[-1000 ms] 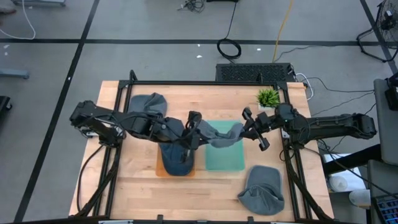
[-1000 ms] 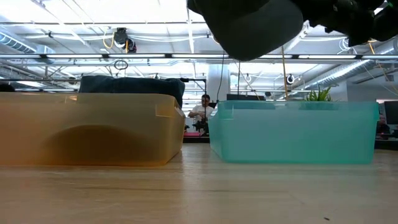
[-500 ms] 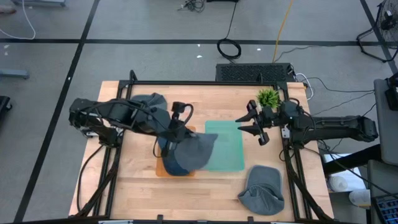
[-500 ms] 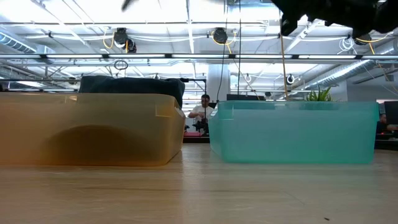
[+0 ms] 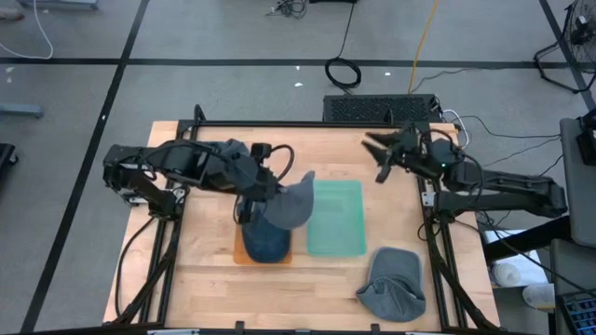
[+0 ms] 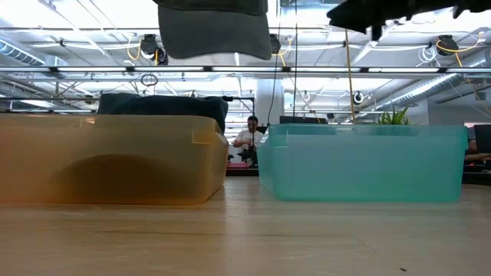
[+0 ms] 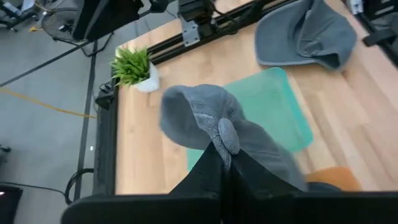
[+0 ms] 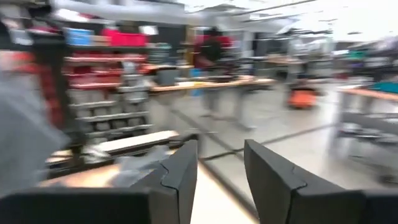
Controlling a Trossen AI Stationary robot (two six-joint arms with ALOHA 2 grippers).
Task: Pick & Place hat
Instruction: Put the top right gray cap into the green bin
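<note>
Overhead view, centre of the frame: the left gripper, fingers pressed together on the crown of a grey hat, holds the hat in the air above the seam between the orange bin and the green bin. In the left wrist view the two dark fingers meet on the fabric beside the crown button, and the hat hangs forward of them toward the green bin, so its long axis runs away from the gripper, roughly left to right across the overhead frame. In the low view the hat hangs at the top of the frame over the orange bin, just left of the green bin. A darker hat already lies in the orange bin, another lies at upper left of the table, and a third at lower right. The right gripper stands well apart at upper right near the small plant, fingers apart and holding nothing; its wrist view shows empty space between the fingers. Judged from this layout, the left arm alone governs placement: a bin lies directly below on either side of the hanging hat
</note>
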